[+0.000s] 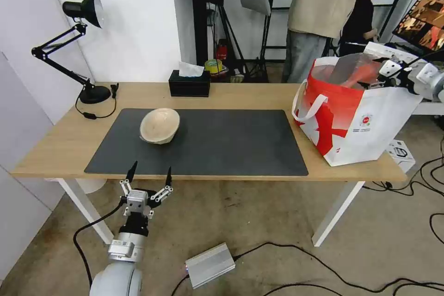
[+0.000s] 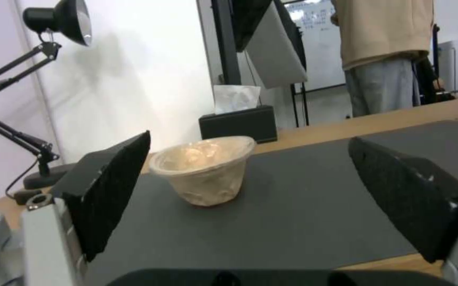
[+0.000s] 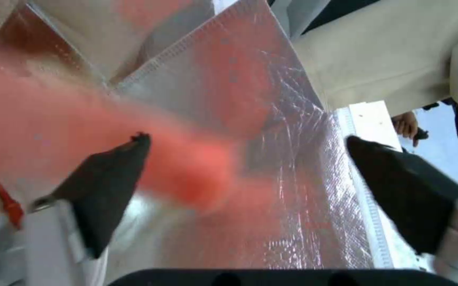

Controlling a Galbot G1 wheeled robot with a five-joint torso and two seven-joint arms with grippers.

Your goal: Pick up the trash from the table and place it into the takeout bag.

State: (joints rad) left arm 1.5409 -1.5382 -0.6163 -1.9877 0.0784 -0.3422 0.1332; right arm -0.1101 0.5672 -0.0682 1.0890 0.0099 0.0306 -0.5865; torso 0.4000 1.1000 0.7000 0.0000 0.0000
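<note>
A beige paper-pulp bowl (image 1: 160, 125) is sitting upright on the dark grey mat (image 1: 222, 143), toward the mat's far left part; its crinkled, fibrous wall is tapering down to a narrow base, and its inside is looking empty. It is the one piece of trash lying out on the mat. The mat is lying flat and matte along the middle of the light-wood counter (image 1: 55, 148). The left gripper (image 1: 150, 173) is hovering just off the mat's near edge, level with the counter, its two black textured fingers (image 2: 113, 190) spread wide and pointing at the bowl, probably lined up to reach it from the side. At the mat's right end, the takeout bag (image 1: 365, 125) is standing open, a boxy white-and-red tote with white loop handles and a small round red logo. The right gripper (image 3: 245, 186) is hanging over the bag's mouth with its jaws apart and holding nothing, facing the crinkled silver foil lining (image 3: 303, 167); a blurred red shape is crossing that view, too smeared to identify. Behind the mat, a black tissue box (image 1: 189, 84) is resting.
</note>
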